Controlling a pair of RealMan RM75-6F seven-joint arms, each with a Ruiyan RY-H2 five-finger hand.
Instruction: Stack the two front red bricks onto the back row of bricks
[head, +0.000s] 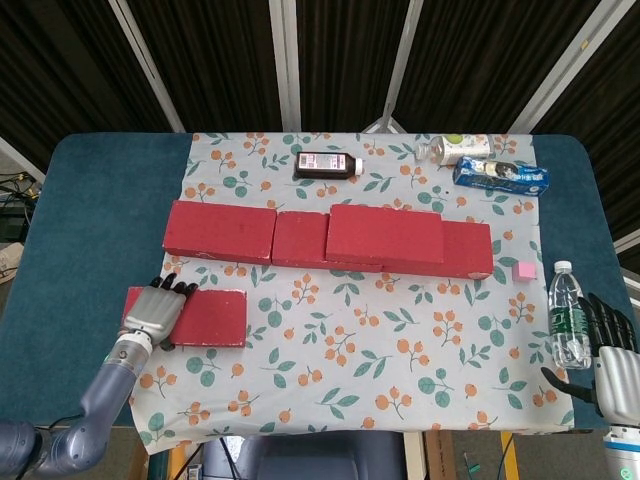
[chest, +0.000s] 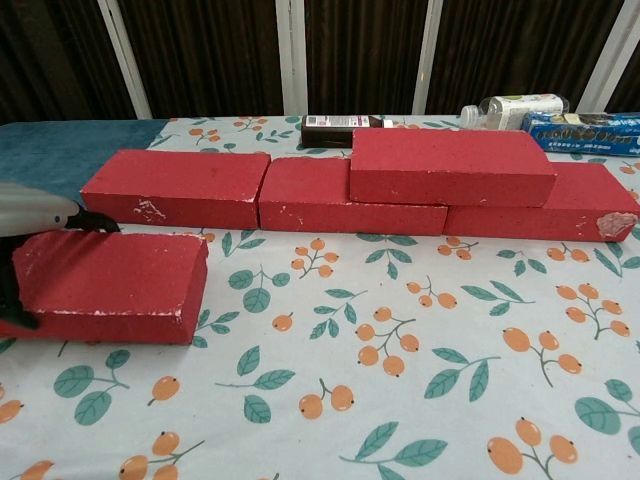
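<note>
the left hand (head: 155, 311) has a silver-grey metal back made of flat segments, and its fingers (head: 178, 289) end in black tips. behind it is a short silver wrist ring, then a smooth rounded forearm in blue-grey colour. in the chest view only part of the pale grey hand with a black finger and the black thumb shows. the right hand (head: 612, 365) has a light grey palm body and long black ribbed fingers (head: 605, 317).
</note>
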